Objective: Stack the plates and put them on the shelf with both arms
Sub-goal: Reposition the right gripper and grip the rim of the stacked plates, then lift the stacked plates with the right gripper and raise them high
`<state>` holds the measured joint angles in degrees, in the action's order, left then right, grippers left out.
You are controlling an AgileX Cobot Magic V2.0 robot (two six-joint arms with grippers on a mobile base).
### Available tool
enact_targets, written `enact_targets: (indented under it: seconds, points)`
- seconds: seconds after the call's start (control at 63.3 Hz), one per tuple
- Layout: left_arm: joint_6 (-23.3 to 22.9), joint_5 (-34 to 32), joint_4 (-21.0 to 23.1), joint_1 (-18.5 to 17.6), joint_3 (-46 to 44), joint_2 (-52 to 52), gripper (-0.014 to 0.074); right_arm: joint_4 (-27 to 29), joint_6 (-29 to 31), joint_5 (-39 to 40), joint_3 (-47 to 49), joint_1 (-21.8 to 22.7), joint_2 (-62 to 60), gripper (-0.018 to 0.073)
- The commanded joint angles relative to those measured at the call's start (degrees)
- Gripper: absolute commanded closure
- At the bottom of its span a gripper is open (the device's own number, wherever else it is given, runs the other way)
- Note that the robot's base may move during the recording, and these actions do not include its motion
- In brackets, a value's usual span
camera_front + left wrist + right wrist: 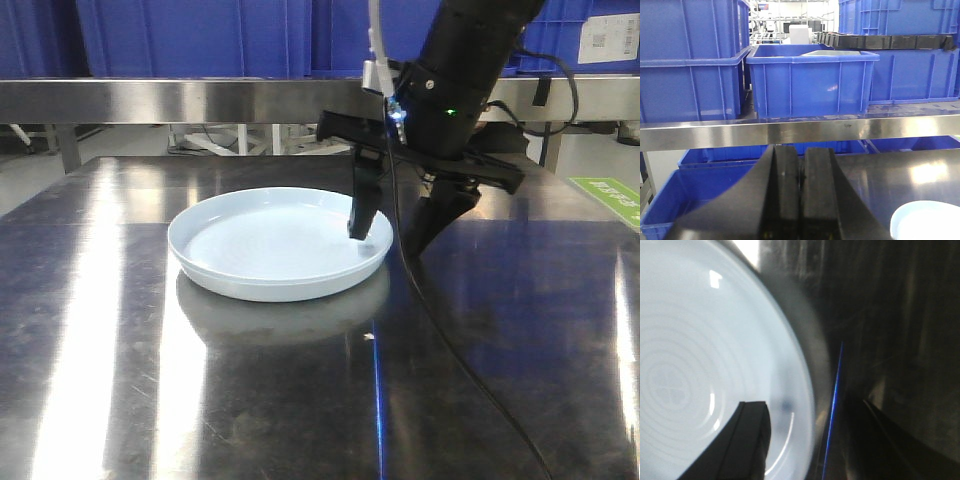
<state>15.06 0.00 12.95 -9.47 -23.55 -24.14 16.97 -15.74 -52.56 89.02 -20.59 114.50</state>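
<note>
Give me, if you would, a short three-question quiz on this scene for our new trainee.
1. True or false: the right gripper is shut on the plate.
2. Multiple choice: where do the right gripper's fingers stand? A) both inside the rim B) one inside the rim, one outside it C) both outside the rim.
3. Fill in: the left gripper is ___, holding nothing.

Key
1. False: it is open, straddling the plate's rim.
2. B
3. shut
</note>
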Motion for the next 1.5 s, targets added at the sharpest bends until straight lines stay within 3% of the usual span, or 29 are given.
enact_targets:
  seconds: [0.0, 0.126, 0.379, 0.584, 0.884, 1.074, 1.295, 1.485]
  points:
    - [-0.2, -4.7, 0.2, 0.0, -1.6, -0.4, 0.0516, 1.3, 0.1, 1.8, 1.7, -0.3, -2.8, 0.0125]
    - [-0.2, -4.7, 0.2, 0.0, -1.6, -0.4, 0.0516, 1.4, 0.0, 2.4, 1.7, -0.6, -2.7, 0.0162]
    - [-0.2, -4.7, 0.2, 0.0, -1.6, -0.4, 0.0516, 1.5, -0.1, 2.7, 1.7, -0.6, -2.7, 0.0405]
    - [-0.2, -4.7, 0.2, 0.0, -1.6, -0.4, 0.0516, 1.5, -0.3, 2.8, 1.7, -0.6, -2.7, 0.0513]
    - [-0.2, -4.7, 0.2, 0.0, -1.6, -0.4, 0.0516, 1.4, -0.1, 4.9, 1.7, -0.2, -4.6, 0.0511]
    - [-0.2, -4.7, 0.2, 0.0, -1.6, -0.4, 0.0516, 1.4, 3.3, 8.4, -0.9, 2.8, -9.6, 0.0510]
    - [-0.2, -4.7, 0.2, 0.0, -1.6, -0.4, 0.0516, 1.4, 8.5, 19.1, -10.5, 6.2, -17.8, 0.0510]
    - [-0.2, -4.7, 0.2, 0.0, -1.6, -0.4, 0.0516, 1.4, 11.9, 34.0, -20.7, 7.8, -25.6, 0.0510]
